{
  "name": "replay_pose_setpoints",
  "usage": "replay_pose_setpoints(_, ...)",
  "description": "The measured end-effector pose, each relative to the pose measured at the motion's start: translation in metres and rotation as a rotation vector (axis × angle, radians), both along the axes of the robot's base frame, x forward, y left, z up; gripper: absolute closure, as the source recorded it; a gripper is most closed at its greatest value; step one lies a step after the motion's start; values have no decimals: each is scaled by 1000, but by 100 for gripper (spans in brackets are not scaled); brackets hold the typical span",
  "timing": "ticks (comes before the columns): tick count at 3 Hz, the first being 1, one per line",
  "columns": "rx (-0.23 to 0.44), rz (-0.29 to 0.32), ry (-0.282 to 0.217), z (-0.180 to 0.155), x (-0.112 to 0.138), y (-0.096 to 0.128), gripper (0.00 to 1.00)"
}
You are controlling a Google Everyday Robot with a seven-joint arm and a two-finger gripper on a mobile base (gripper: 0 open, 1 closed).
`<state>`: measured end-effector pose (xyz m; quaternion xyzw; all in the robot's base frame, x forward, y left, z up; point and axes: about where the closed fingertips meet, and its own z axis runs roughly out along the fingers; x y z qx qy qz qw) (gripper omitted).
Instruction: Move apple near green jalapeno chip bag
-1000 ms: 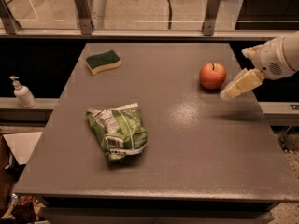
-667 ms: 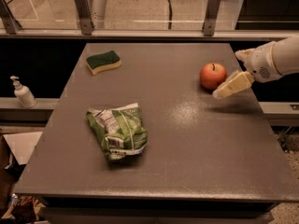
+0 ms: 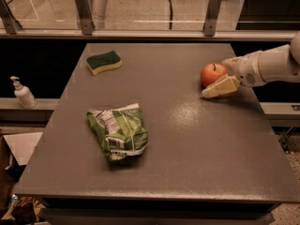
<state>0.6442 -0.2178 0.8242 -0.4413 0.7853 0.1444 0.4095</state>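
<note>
Straddling the apple [image 3: 211,73] from 3 o'clock, my claw [image 3: 216,78] stands open, one finger each side, clamping nothing. Apple: 2 o'clock on table [image 3: 187,139]. Chip bag [image 3: 118,131]: 8 o'clock, well apart.

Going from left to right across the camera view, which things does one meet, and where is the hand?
Pump bottle → green jalapeno chip bag → apple. The hand, open, is at the apple, on its right side. The sponge overlaps the bag's span, so it is omitted.
</note>
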Motion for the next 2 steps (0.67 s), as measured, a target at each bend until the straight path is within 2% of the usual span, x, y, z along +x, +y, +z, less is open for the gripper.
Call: replay_pose_setpoints(2, 22, -12, -1, 10, 4, 2, 63)
